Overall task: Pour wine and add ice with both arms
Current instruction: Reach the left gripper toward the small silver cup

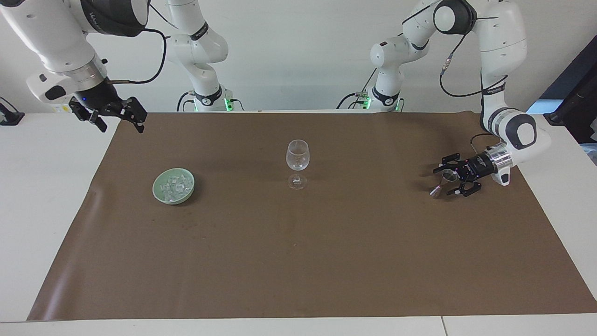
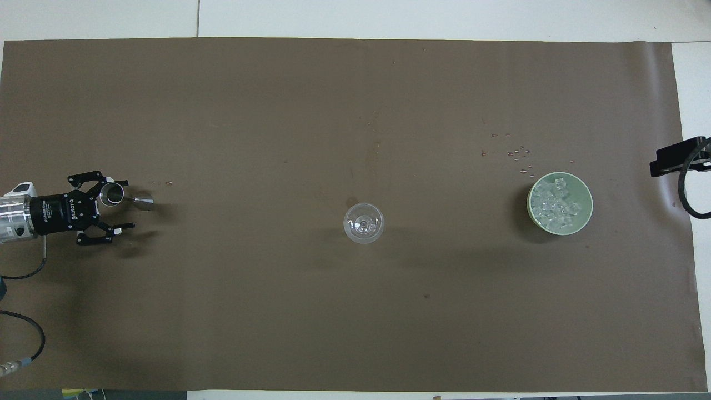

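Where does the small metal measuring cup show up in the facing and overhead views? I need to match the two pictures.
Facing view: the metal measuring cup stands on the brown mat at the picture's right, by the open left gripper.
Overhead view: the same cup is at the picture's left edge, mid-height.
Shared landmark: the wine glass at the mat's centre in both views.

the left hand lies low and level over its end of the tabletop, fingers spread. the right hand hangs raised, fingers spread.
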